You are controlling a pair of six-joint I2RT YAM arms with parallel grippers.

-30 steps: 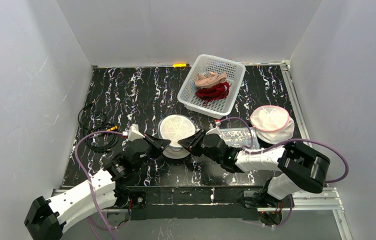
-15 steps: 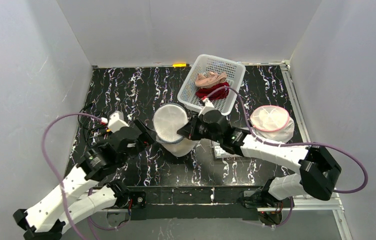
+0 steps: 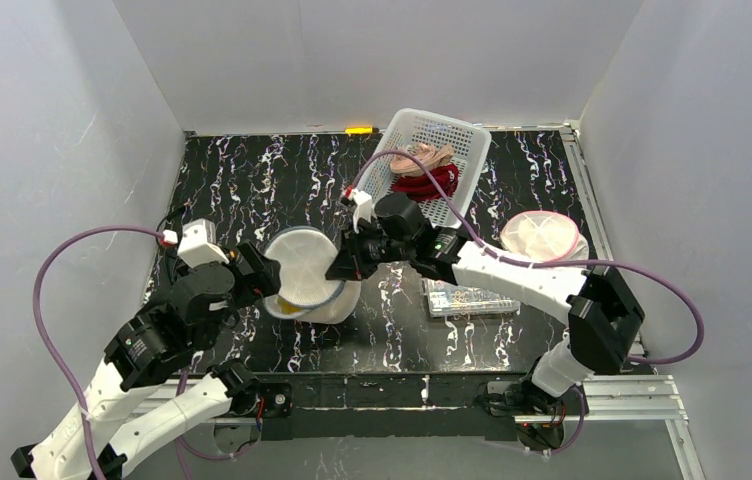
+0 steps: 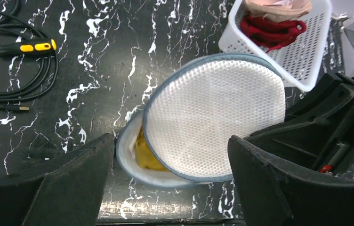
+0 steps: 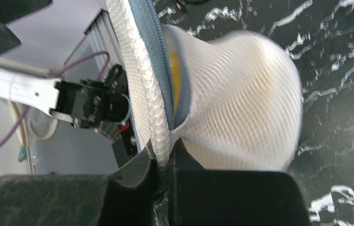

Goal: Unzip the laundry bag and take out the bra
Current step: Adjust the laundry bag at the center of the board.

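Down in front of the white basket [image 3: 449,200], off its left corner, sits the round mesh laundry bag [image 3: 304,285], and from where I stand it looks already unzipped most of the way round. Its lid [image 4: 217,117] is tipped up on the side nearest the basket. The right pincer [image 5: 165,160] is clamped narrow on the lid's rim, right at the blue zip [image 5: 158,56], and holds it up like a hatch. A slice of the yellow bra [image 4: 146,151] shows in the gap on the side of the bag away from the basket, tucked inside and under the raised lid. The left pincer [image 3: 257,278] hangs on that far side too, jaws spread wide and holding nothing, close to the bag's opening but not touching it as far as I can tell. So I'd say the unzipping is about done and the step in hand is getting the bra out. The empty pincer would need to go into that gap and take the yellow fabric while the lid is held clear, though the opening looks slim.
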